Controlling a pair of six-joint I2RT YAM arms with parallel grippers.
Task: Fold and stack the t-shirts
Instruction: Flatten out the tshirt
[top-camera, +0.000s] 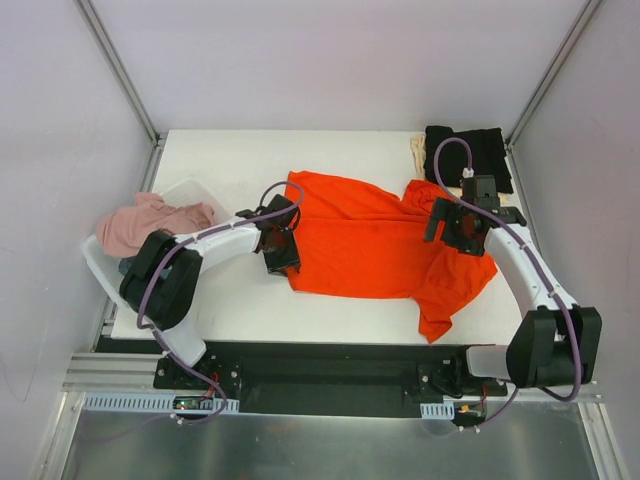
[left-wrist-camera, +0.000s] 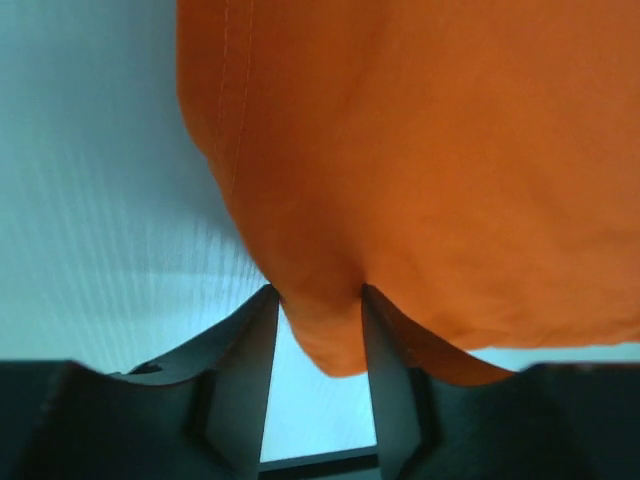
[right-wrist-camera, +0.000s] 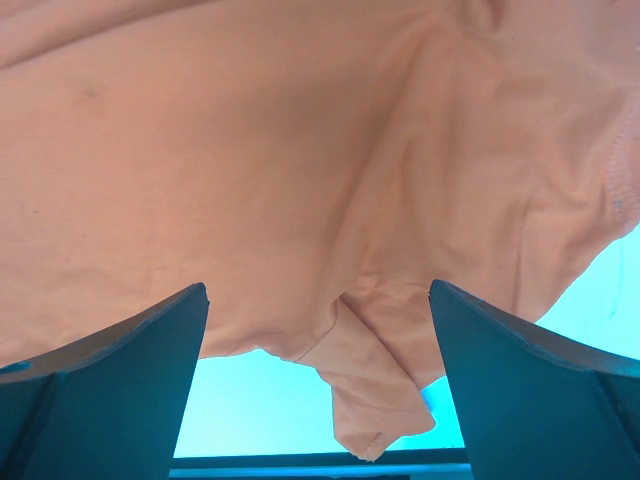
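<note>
A bright orange-red t-shirt (top-camera: 370, 240) lies spread across the middle of the table, with one sleeve trailing to the front right. My left gripper (top-camera: 283, 250) is at the shirt's left edge. In the left wrist view the gripper (left-wrist-camera: 318, 295) is closing on a corner of the orange cloth (left-wrist-camera: 420, 150). My right gripper (top-camera: 455, 228) hovers over the shirt's right side. In the right wrist view it (right-wrist-camera: 318, 290) is open, and a loose fold of the shirt (right-wrist-camera: 380, 390) lies between its fingers. A black t-shirt (top-camera: 465, 150) lies folded at the back right on a cream-beige one (top-camera: 417, 152).
A white plastic tub (top-camera: 190, 192) at the left edge holds a crumpled dusty pink t-shirt (top-camera: 150, 222). White table (top-camera: 240, 160) shows behind and in front of the orange shirt. Grey walls and metal posts enclose the table.
</note>
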